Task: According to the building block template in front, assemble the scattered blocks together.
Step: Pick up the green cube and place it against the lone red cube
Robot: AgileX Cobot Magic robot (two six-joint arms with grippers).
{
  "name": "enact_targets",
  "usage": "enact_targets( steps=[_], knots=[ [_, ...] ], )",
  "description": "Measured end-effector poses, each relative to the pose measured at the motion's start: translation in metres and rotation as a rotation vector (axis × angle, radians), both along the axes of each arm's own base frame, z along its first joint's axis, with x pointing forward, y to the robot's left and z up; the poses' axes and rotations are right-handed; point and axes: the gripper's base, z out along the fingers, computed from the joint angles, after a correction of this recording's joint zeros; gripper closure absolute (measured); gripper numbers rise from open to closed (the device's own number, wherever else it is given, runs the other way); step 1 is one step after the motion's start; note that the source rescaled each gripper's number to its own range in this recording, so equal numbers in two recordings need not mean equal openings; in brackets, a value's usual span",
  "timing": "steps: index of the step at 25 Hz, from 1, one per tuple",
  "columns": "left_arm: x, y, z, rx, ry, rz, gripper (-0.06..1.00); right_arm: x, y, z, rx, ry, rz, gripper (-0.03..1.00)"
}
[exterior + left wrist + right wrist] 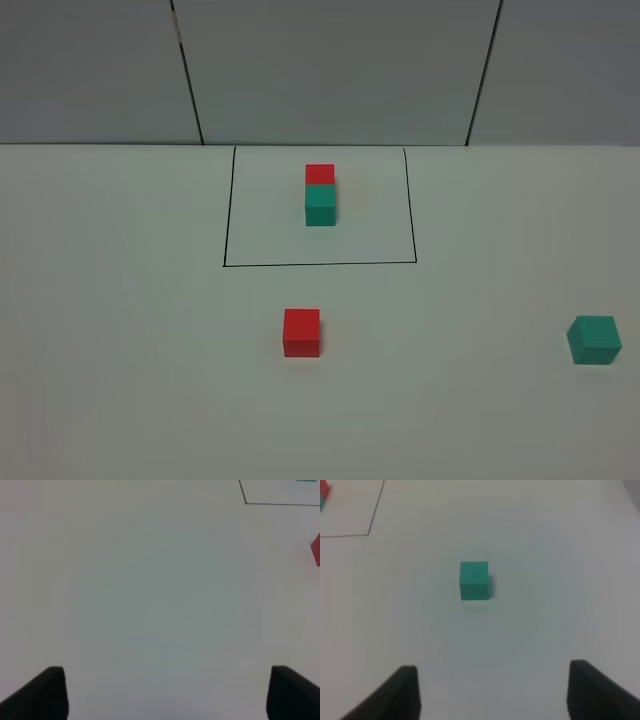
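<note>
Template (pixel 320 195), red cube touching teal, sits inside the black frame (pixel 320 264) at the table's (pixel 120 350) far middle. Red block (pixel 301 332) lies near the frame's front line, and the teal block (pixel 594 339) is well apart at far right. My left gripper (pixel 165 695) is spread wide and empty over bare table; my right gripper (pixel 492 690) is also wide and empty, with the teal block ahead, untouched.
</note>
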Motion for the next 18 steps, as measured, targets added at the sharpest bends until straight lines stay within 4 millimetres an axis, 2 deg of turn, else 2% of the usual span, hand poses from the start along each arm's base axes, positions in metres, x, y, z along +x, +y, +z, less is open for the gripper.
enact_targets(
  steps=[18],
  knots=[
    [0.0, 0.0, 0.0, -0.001, 0.0, 0.001, 0.15, 0.0, 0.0, 0.0, 0.0, 0.0, 0.0, 0.38]
  ],
)
